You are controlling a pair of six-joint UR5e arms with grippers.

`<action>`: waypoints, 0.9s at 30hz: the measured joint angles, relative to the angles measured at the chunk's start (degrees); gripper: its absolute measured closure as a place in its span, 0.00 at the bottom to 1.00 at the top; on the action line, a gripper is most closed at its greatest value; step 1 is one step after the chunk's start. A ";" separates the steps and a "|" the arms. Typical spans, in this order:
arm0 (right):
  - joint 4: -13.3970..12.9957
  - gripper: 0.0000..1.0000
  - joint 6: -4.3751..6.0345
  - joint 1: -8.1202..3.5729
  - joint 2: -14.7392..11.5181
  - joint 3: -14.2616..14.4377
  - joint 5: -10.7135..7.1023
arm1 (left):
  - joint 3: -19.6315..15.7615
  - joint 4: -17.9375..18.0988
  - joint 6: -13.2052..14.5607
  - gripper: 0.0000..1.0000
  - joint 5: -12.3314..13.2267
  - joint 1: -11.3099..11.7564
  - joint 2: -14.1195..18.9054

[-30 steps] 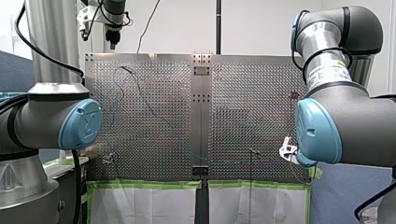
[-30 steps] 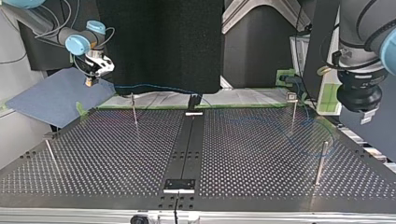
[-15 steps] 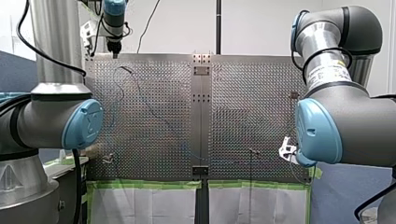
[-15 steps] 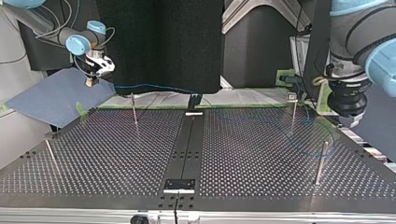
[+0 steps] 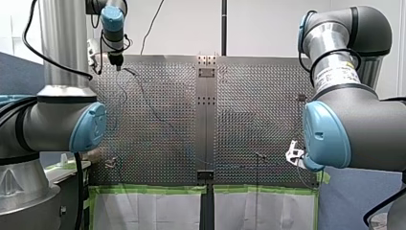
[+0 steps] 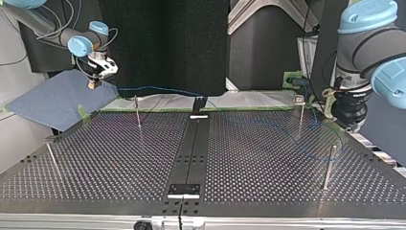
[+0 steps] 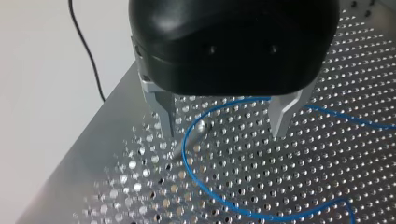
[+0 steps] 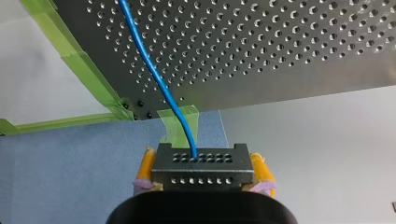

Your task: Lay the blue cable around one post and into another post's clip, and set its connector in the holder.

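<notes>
My left gripper (image 7: 223, 119) hangs in the left wrist view with its 2 metal fingers (image 7: 163, 112) spread wide. There is 1 on each side of the blue cable (image 7: 187, 156), which curves round a slim post (image 7: 190, 135) standing from the perforated table (image 7: 327, 154). I'd say the spread is there to straddle the loop at the post rather than pinch it. Nothing is gripped.

In the right wrist view, my right gripper (image 8: 203, 179) is clamped on the connector (image 8: 203, 163), its yellow pads (image 8: 148, 165) pressing the 2 ends. The cable leaves the connector's middle and runs ahead past the green tape (image 8: 77, 60) at the table's edge. So the plug end is held off the table, seemingly to keep the line lifted while the other end is routed.

The front view puts my left gripper low over the table's far left corner, near the cable's bend. My right gripper is mostly hidden behind its own elbow.

In the top view, my right gripper holds the connector above a blue mat (image 6: 52, 98) beyond the table. The cable runs across towards a black block (image 6: 198, 103) at the end of the centre strip (image 6: 189, 153), possibly the holder. A clip post (image 6: 300, 112) stands near my left gripper. I cannot tell whether the cable sits in its clip.
</notes>
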 joint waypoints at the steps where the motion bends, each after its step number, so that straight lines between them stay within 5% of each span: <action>1: -0.01 1.00 -0.04 0.00 0.00 0.00 0.01 | -0.46 0.44 -0.47 0.00 0.46 0.46 0.08; 11: -0.06 1.00 -0.11 -0.01 0.00 -0.01 0.03 | -5.38 5.39 -5.40 0.00 5.40 4.68 0.22; 27: -0.09 1.00 -0.28 0.21 0.00 0.00 0.03 | -13.85 13.82 -13.85 0.00 13.84 5.90 1.11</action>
